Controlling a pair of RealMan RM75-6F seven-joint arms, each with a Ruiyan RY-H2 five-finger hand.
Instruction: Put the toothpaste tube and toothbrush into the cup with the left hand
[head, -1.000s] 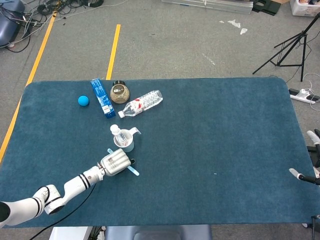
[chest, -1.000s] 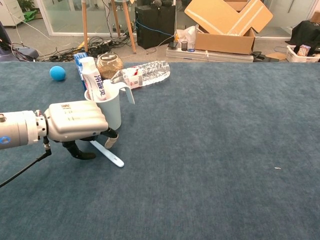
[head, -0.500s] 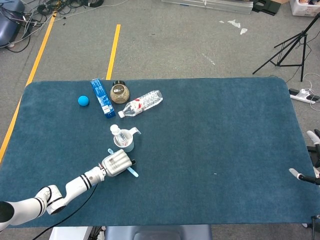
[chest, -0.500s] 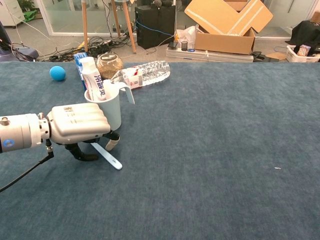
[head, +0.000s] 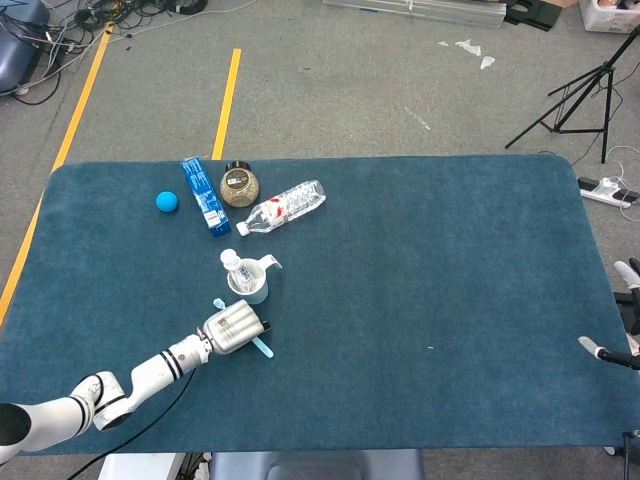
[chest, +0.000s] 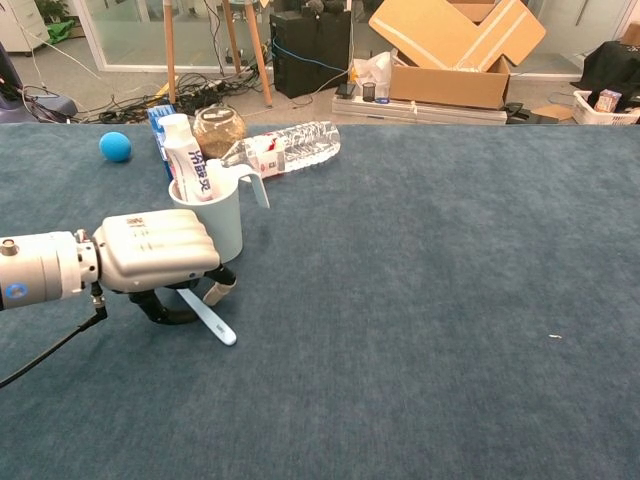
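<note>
Your table carries the cup near its left side, toothpaste tube standing inside. Just nearer, your left hand curls over the toothbrush, fingers around its handle. Right hand: open and empty.

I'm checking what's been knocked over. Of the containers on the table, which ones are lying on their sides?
The clear water bottle with the red label, behind the cup, and the brown jar. The cup stands upright.
</note>
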